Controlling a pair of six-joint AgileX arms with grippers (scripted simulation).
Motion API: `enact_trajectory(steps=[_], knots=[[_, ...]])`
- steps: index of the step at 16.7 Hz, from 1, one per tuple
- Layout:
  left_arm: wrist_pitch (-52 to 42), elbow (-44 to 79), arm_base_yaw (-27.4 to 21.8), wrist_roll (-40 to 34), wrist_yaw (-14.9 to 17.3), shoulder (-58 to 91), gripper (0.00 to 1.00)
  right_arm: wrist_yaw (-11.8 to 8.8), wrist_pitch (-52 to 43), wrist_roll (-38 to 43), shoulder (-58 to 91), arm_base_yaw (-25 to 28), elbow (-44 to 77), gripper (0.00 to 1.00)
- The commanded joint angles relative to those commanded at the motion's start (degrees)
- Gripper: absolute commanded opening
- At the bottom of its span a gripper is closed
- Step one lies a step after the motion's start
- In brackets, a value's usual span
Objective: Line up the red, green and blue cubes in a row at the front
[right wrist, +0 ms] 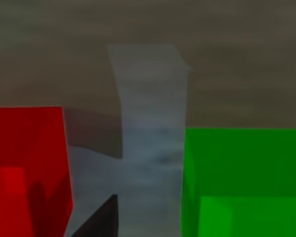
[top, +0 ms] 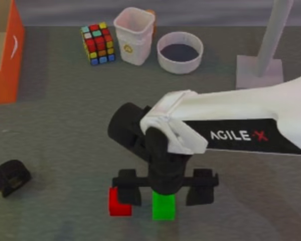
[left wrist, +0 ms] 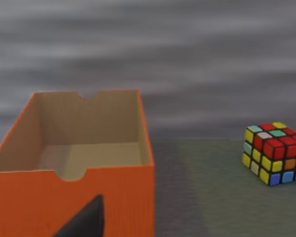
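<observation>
Across the whole top view runs the grey-green bench [top: 65, 125], and the biggest thing over it is the white AgileX right arm [top: 251, 113], reaching in from about 3 o'clock toward the front middle. Next in size is the open orange box [top: 5, 60] out at 10 o'clock. The left wrist view looks straight into it [left wrist: 89, 197] and it's bare cardboard inside. A white post on a square base [top: 261, 68] stands at 2 o'clock. Along the back, near 12 o'clock, there's a white bin-style cup [top: 134, 35], with a low white bowl [top: 179, 51] with a dark inside just beside it on the 1 o'clock side. The multicoloured puzzle cube [top: 98, 43] sits at 11 o'clock, close to the cup but not touching it.

The right hand [top: 164, 193] hangs over the front edge at 6 o'clock, spread wide and pinching nothing. The left hand [top: 10, 178] is parked way over at 8 o'clock. Honestly can't tell how it stands.

Smallest stuff: the green cube [top: 164, 206] sits at 6 o'clock, right under the middle of the right hand. The red cube [top: 119, 202] is near it on the 9 o'clock side, partly covered by one finger from above. The right wrist view shows a clear gap between red and green, so they're apart, both flat on the bench.
</observation>
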Motion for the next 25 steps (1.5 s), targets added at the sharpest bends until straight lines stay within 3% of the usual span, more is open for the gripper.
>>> enact_trajectory(steps=[6, 14, 19, 25], knots=[[0.0, 0.0, 0.0, 0.0, 0.0, 0.0, 1.00, 0.0, -0.2, 0.0, -0.1, -0.1, 0.2, 1.00], [0.0, 0.0, 0.0, 0.0, 0.0, 0.0, 1.00, 0.0, -13.5, 0.0, -5.1, 0.5, 8.2, 1.00], [0.0, 0.0, 0.0, 0.0, 0.0, 0.0, 1.00, 0.0, -13.8, -0.2, -5.1, 0.1, 8.5, 1.00], [0.0, 0.0, 0.0, 0.0, 0.0, 0.0, 1.00, -0.1, -18.0, -12.4, 2.4, -5.1, 19.7, 1.00]])
